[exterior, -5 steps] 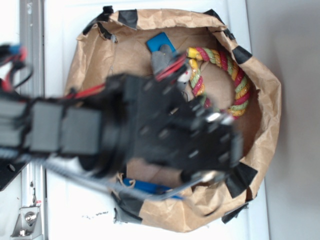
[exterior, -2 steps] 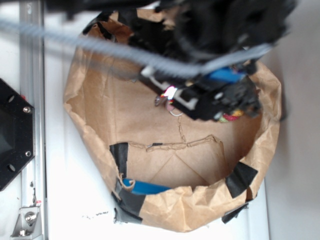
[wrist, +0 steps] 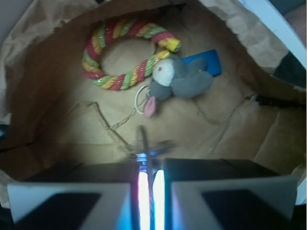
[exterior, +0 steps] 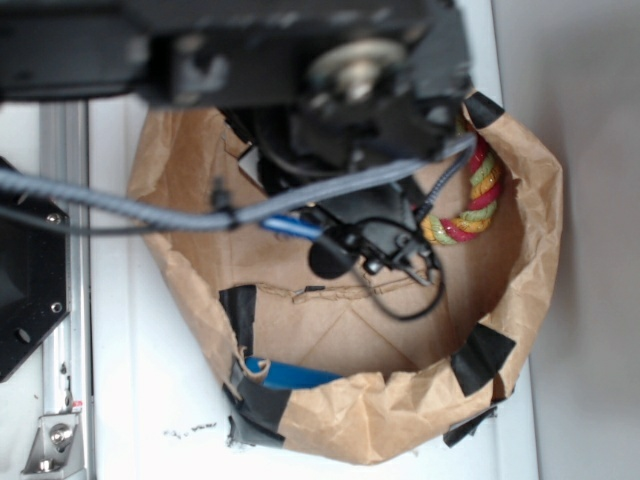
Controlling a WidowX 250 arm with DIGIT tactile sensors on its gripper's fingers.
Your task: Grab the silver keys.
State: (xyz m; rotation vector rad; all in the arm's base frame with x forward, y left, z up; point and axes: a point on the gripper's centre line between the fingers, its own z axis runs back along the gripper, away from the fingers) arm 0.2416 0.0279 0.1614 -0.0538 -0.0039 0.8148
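Observation:
In the wrist view my gripper (wrist: 149,165) is shut, its two pads pressed on a thin dark wire that runs up between them. Just past the fingertips hang the silver keys (wrist: 152,145), a blurred shiny bunch above the brown paper floor. In the exterior view the black arm covers the upper half of the paper bag, and the gripper (exterior: 385,250) sits low under it. A thin dark wire loop (exterior: 408,300) dangles below the gripper; the keys themselves are hard to make out there.
A crumpled brown paper bag (exterior: 540,220) with black tape walls everything in. Inside lie a red, yellow and green rope ring (wrist: 125,52), a grey plush mouse (wrist: 184,80) with a thin white ring, and a blue card (wrist: 207,61). A blue object (exterior: 295,376) lies at the bag's near rim.
The arm has swung across the bag and now hangs over its upper half. The rope ring shows again at the right, and the dark wire loop now dangles under the gripper.

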